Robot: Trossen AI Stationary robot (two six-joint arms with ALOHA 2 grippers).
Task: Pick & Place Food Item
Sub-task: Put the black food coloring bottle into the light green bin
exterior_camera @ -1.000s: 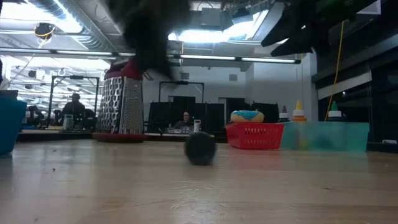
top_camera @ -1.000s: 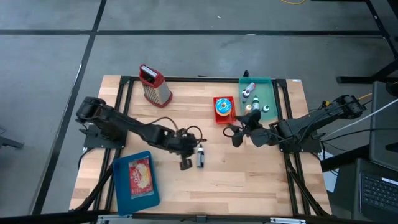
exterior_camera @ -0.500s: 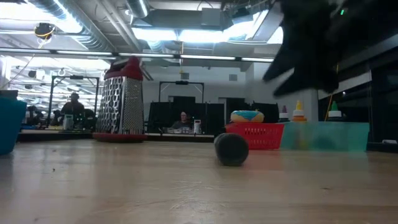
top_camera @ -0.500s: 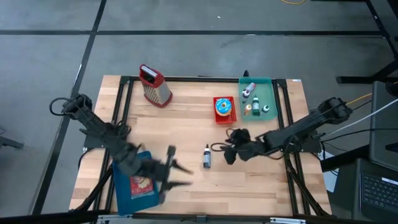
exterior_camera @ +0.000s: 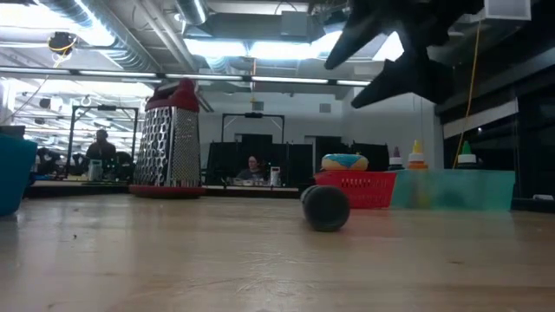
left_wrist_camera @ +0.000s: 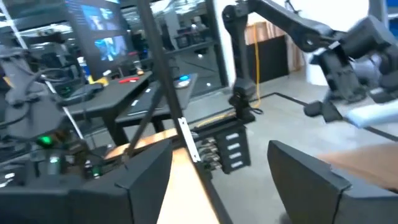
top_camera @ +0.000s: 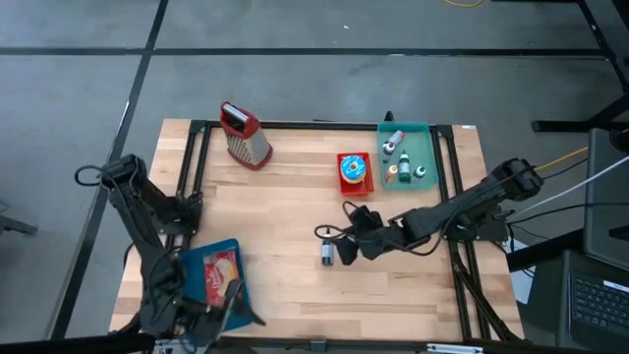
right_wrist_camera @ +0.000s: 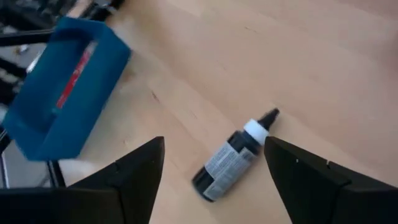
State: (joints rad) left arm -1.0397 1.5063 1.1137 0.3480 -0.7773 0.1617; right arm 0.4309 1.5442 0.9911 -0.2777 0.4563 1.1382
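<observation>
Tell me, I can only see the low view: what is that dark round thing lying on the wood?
Observer: It's a small bottle lying on its side; you see its base end-on. It has a grey label, a white collar and a black tip.
Operator: Is the dark shape up top about to grab it?
Observer: That's the right claw, hanging above the bottle with its fingers apart, one to each side, not touching it.
Operator: Where's the other arm?
Observer: The left claw is open too, out at the table's near-left edge, past a blue bin with a red packet inside.
</observation>
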